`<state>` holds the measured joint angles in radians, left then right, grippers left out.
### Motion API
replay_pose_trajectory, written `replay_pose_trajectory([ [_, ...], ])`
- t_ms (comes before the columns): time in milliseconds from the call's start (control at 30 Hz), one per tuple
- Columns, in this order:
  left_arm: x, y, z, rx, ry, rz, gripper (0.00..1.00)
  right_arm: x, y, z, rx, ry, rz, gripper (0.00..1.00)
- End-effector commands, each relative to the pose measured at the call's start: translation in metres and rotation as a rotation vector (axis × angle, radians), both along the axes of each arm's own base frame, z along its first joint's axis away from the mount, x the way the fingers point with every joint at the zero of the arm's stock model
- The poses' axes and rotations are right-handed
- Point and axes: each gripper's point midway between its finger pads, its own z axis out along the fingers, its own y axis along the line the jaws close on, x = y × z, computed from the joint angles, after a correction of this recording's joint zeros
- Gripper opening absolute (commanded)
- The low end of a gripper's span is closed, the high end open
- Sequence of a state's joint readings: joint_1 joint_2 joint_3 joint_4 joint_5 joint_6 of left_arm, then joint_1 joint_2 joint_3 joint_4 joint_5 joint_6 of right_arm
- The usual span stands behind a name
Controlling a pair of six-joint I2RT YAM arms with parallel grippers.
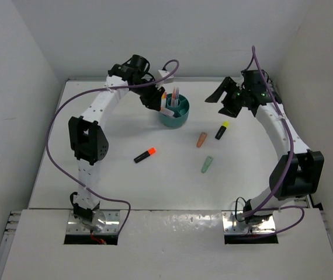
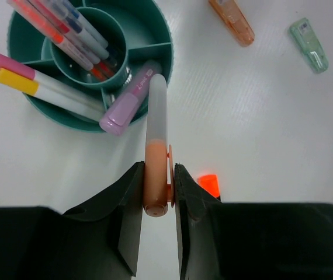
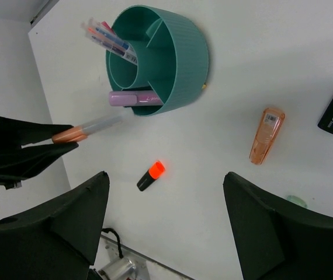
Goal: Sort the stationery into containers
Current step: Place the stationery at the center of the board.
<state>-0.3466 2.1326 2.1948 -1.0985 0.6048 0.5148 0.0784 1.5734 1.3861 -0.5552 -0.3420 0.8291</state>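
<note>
Setting: White surface (image 1: 172, 181) boxed in by pale walls, both arms reaching toward the far side.
Left gripper (image 2: 158, 169): clenched on the orange end of a thin pen (image 2: 156, 116), whose pale far end meets the teal cup's (image 2: 165, 41) rim.
Cup: lilac marker (image 2: 128, 99) leaning in a ring compartment beside the pen; several pens (image 2: 67, 29) in the centre tube.
Right gripper (image 3: 166, 175): spread wide, grasping nothing, above the surface.
Loose: orange marker (image 2: 232, 20), green marker (image 2: 308, 44), black-orange marker (image 1: 145, 154), black-yellow marker (image 1: 222, 130), lying apart.
</note>
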Motion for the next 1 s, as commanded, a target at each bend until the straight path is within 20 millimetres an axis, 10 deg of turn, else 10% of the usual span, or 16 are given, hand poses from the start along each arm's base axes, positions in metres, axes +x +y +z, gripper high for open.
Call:
replay_pose_trajectory([
  [0,0.020,-0.002,0.012,-0.001,-0.079,0.035,0.00,0.006,-0.005,0.008,-0.008,-0.045,-0.001,0.77],
  [467,0.026,-0.031,-0.003,-0.010,-0.076,-0.010,0.01,0.004,-0.016,-0.002,0.007,-0.018,-0.024,0.77],
  [700,0.027,-0.042,-0.003,-0.017,-0.089,-0.012,0.41,0.000,-0.023,-0.018,-0.023,0.018,-0.028,0.76],
  [967,0.046,-0.038,0.080,-0.190,-0.238,0.117,0.67,-0.003,-0.051,-0.050,-0.161,0.086,-0.069,0.71],
])
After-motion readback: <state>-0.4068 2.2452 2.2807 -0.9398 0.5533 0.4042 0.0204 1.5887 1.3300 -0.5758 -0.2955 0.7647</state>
